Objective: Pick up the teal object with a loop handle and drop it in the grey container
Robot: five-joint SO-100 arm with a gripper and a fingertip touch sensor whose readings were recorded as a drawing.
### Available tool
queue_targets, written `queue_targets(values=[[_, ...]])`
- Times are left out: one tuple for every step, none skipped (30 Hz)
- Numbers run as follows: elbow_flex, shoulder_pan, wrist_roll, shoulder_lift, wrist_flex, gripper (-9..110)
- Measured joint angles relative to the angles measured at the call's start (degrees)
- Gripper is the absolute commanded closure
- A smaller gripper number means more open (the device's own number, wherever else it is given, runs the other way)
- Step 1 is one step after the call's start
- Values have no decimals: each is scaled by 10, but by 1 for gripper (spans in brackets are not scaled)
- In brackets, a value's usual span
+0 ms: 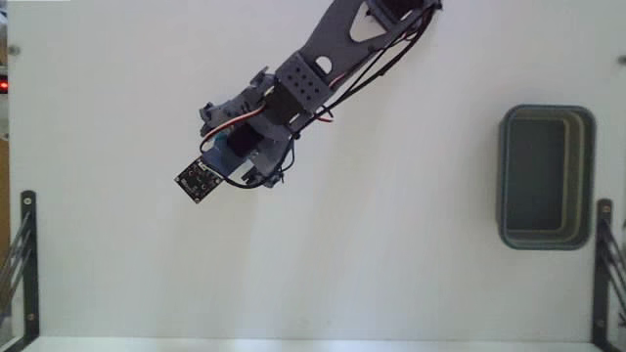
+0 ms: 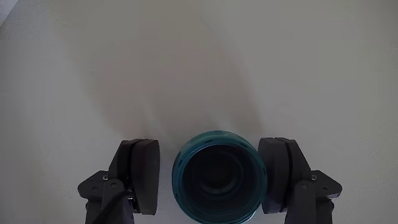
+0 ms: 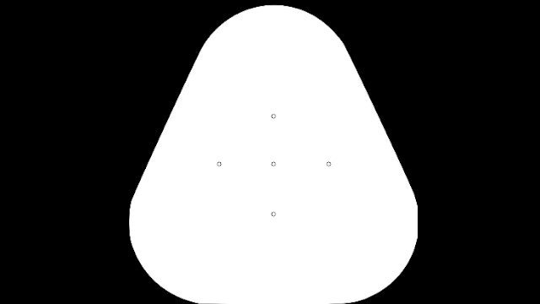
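While the wrist view looked straight down into it, the teal object with a loop handle (image 2: 219, 177) showed as a round rim around a dark hollow, its mouth facing the camera and its axis running along the line of sight; the loop handle could not be made out. It sat between the two dark fingers (image 2: 144, 175) of the gripper (image 2: 214, 180). The right finger lay against its rim and the left stood just beside it with a thin sliver of gap, so the jaws were closed in around the object, though whether they truly pinched it I could not tell.

From the fixed view, only a small patch of teal (image 1: 233, 147) peeked out under the arm (image 1: 313, 78), left of centre and in the upper half of the white desk (image 1: 391, 254). Whether the object rested on the desk or hung above it was not clear.

Around the arm the desk lay bare on every side, with broad white surface running rightward to the grey container (image 1: 546, 177). That bin stood well apart, near the right edge, its long side running up and down the picture. Its darker inside held nothing visible. Black brackets (image 1: 23, 256) flanked the lower corners of the desk.
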Motion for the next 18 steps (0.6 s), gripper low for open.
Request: queue_targets(values=[[0,0,0,0,0,7],[0,0,0,0,0,7],[0,0,0,0,0,7],[0,0,0,0,0,8],[0,0,0,0,0,8],[0,0,0,0,0,8],[0,0,0,0,0,9],[0,0,0,0,0,9],[0,0,0,0,0,9],[0,0,0,0,0,9],[0,0,0,0,0,10],[0,0,0,0,0,10],[0,0,0,0,0,10],[0,0,0,0,0,10],[0,0,0,0,0,11],[0,0,0,0,0,11],[0,0,0,0,0,11],[0,0,0,0,0,12]])
